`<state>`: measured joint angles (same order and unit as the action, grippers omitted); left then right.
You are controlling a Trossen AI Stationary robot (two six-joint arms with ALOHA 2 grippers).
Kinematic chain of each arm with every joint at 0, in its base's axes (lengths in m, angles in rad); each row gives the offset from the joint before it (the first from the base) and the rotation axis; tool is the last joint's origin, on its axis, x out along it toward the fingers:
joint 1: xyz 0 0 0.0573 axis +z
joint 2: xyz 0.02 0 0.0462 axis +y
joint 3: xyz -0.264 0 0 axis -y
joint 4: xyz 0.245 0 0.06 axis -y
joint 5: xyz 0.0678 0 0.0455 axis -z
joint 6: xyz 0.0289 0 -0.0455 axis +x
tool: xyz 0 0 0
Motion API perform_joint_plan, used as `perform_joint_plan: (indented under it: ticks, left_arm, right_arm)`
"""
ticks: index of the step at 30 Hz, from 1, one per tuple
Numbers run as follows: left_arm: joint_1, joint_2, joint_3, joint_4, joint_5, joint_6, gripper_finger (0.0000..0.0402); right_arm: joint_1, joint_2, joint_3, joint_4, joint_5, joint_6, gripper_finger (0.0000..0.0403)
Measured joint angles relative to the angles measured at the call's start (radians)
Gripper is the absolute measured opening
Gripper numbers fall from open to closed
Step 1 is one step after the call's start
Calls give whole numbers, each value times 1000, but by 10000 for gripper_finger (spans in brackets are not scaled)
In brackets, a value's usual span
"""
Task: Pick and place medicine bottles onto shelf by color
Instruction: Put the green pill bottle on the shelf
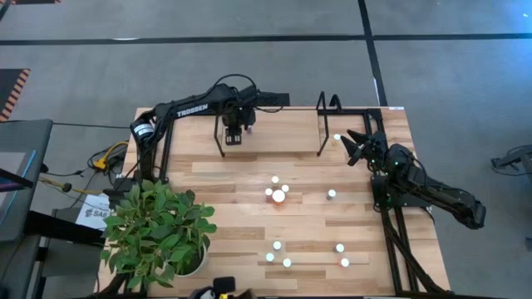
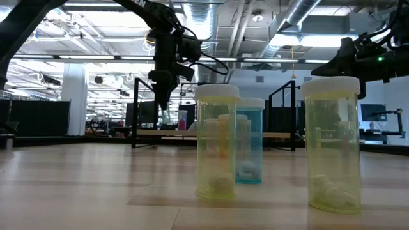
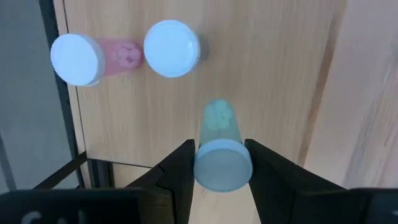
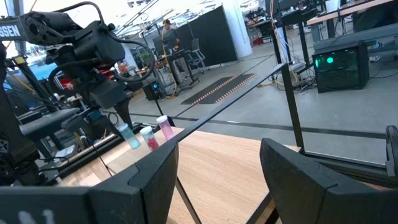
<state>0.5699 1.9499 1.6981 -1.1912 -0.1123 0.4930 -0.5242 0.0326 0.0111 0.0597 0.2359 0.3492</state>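
My left gripper point(image 3: 221, 180) hangs over the left end of the shelf point(image 1: 322, 126), shut on a teal medicine bottle point(image 3: 219, 121) with a pale cap. Beside that bottle, a pink bottle point(image 3: 115, 56) and another white-capped bottle point(image 3: 172, 48) stand on the shelf's wood board point(image 3: 273, 74). The right wrist view shows the same teal bottle point(image 4: 129, 137) beside the other two point(image 4: 165, 127). More bottles stand on the tabletop, a cluster point(image 1: 277, 193) at mid table and others point(image 1: 339, 247) nearer the front. My right gripper point(image 1: 356, 148) waits open at the shelf's right end. My left gripper pinches the teal bottle's cap point(image 3: 222, 167) between its two fingers, one on each side. The fingers come from above, pointing down. The bottle hangs below them, slightly tilted point(image 4: 132, 140); I cannot tell whether its bottom touches the shelf board.
A potted plant point(image 1: 158, 228) fills the table's near left corner. One small bottle point(image 1: 337, 138) sits at the shelf's right end. Close to the low camera stand two yellowish bottles point(image 2: 217, 140) point(image 2: 332, 144) and a teal one point(image 2: 248, 144).
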Motion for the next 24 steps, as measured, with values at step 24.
perform_joint_plan:
  ticks: [24]
  left_arm:
    - [19,40,0,34,-72,-44,121]
  right_arm:
    - [0,0,0,0,0,0,249]
